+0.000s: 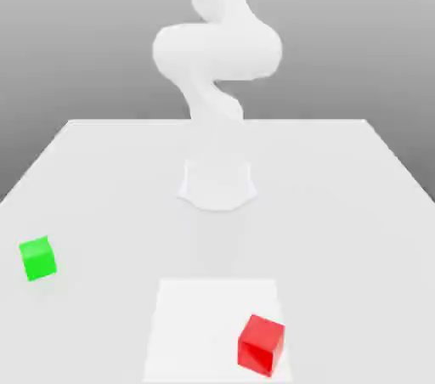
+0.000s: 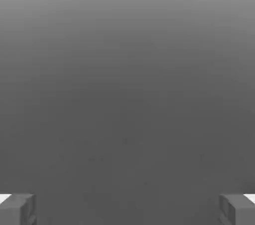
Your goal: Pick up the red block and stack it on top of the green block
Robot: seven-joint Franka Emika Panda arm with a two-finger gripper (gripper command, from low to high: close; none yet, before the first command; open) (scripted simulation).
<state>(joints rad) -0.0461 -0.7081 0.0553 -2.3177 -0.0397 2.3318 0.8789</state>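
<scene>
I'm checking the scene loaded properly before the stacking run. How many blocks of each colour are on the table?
Red block: 1
Green block: 1
Total: 2 blocks, apart on the table.

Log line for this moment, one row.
fingers: open, empty | red block: on table, unstacked | green block: on table, apart | stage: pre-grasp

White table (image 1: 357, 204) with a plain pale top, a brighter white rectangular patch (image 1: 204, 314) at its near edge around the middle, flat grey backdrop (image 1: 76, 34) beyond its far edge
</scene>
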